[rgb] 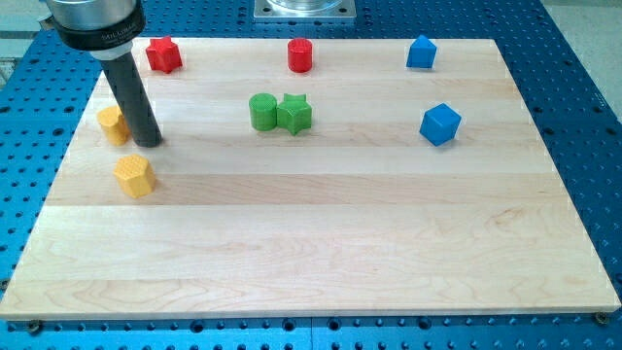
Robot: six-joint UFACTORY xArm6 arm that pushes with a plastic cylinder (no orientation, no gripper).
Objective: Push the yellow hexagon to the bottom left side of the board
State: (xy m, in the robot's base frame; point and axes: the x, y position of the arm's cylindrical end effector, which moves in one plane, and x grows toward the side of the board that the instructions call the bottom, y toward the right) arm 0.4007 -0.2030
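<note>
While our yellow hexagon [134,176] sits near the board's [321,262] left edge, my tip [148,142] is just behind it, beside another yellow block [114,125]. No claw here, just a rod.

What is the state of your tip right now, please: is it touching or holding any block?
My tip: no gripper, holds nothing; beside the partly hidden yellow block, contact unclear, behind the yellow hexagon, apart.
</note>
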